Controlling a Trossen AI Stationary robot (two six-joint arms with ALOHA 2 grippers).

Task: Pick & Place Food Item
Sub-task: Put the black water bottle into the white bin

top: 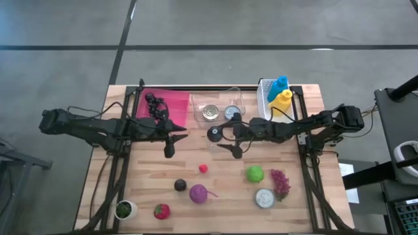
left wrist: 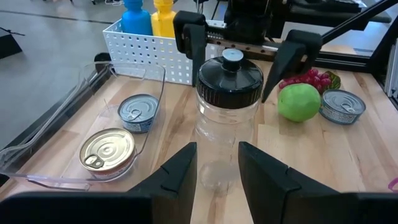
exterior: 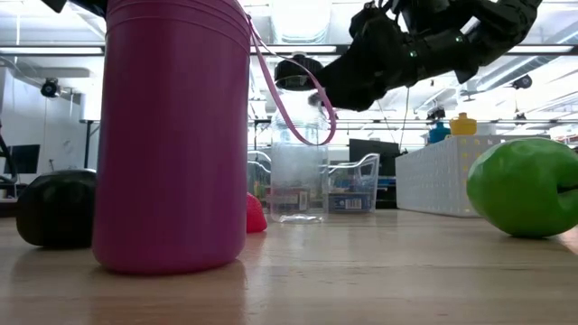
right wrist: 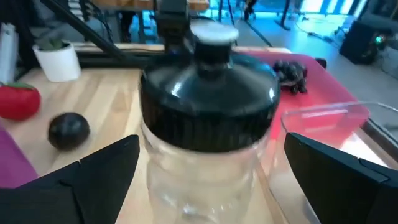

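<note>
The clear jar stands upright on the counter, its long axis vertical and its black lid with the small knob pointing straight up. It sits near the middle of the counter, just in front of the clear tray that holds two tins.

The right gripper is at the jar, one finger on each side of the lid, jaws spread wide and not closed on it; whether a finger touches the glass cannot be told. The left gripper faces the jar from the opposite side, a little apart from it, its jaws narrowly parted and holding nothing.

To the right of the tray stands a white basket with a blue bottle and a yellow bottle, and beside the tray a pink tray carries dark grapes. Nearer the front edge lie a green apple, red grapes, another tin, a small red ball, a dark plum, a purple beet-like item, a strawberry and a small potted plant.
</note>
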